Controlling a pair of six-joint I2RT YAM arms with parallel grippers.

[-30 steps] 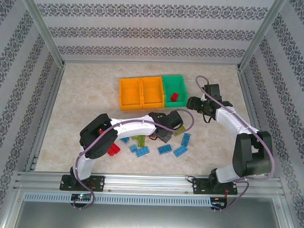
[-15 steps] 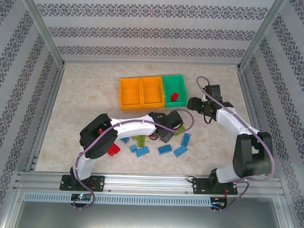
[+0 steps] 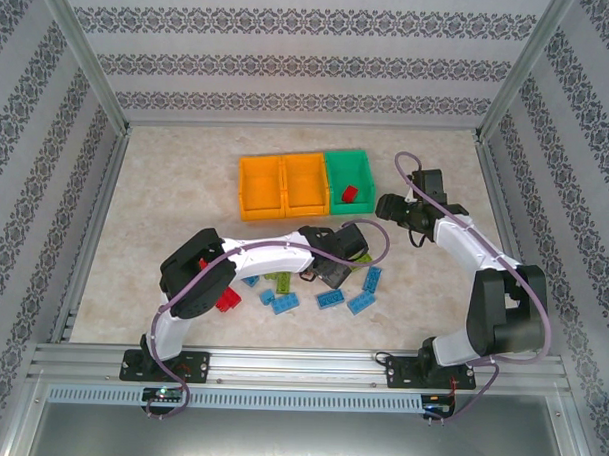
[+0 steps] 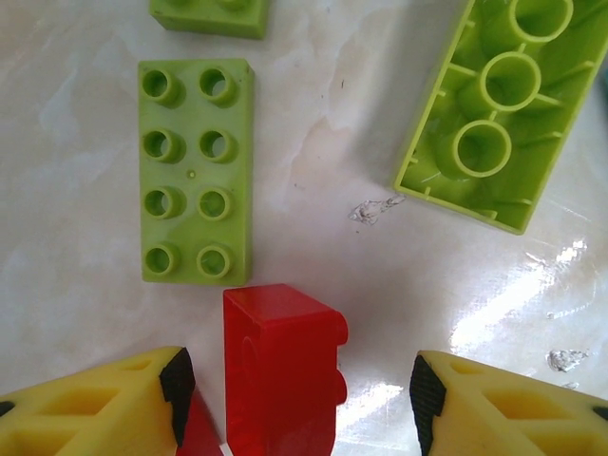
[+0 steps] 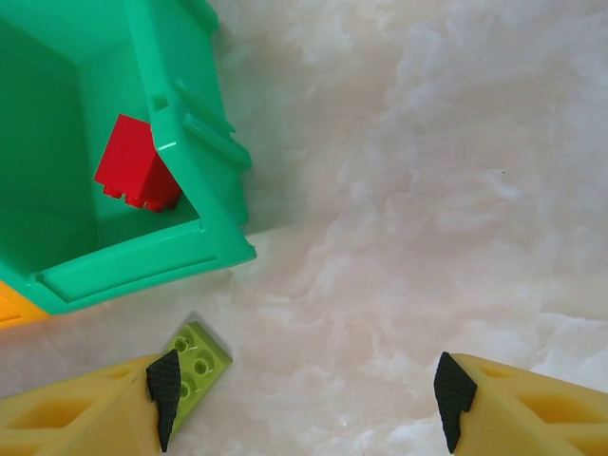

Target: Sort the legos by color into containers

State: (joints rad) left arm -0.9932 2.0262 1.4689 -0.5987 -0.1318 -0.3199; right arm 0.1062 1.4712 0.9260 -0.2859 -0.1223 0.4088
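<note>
Left hand [image 4: 302, 385] stands apart around a small red plastic brick [image 4: 282, 370] on the pale table [image 4: 313, 237]; light, stiff, slick, likely best pinched across its flat sides; right hand [image 5: 307, 388] apart, empty.

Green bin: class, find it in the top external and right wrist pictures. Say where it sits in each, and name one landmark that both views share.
Top external: green bin sits just above centre, directly right of the orange bins.
Right wrist: green bin is at the upper left, one corner pointing towards the middle.
Shared landmark: the red brick lying inside it, also seen from the wrist.
</note>
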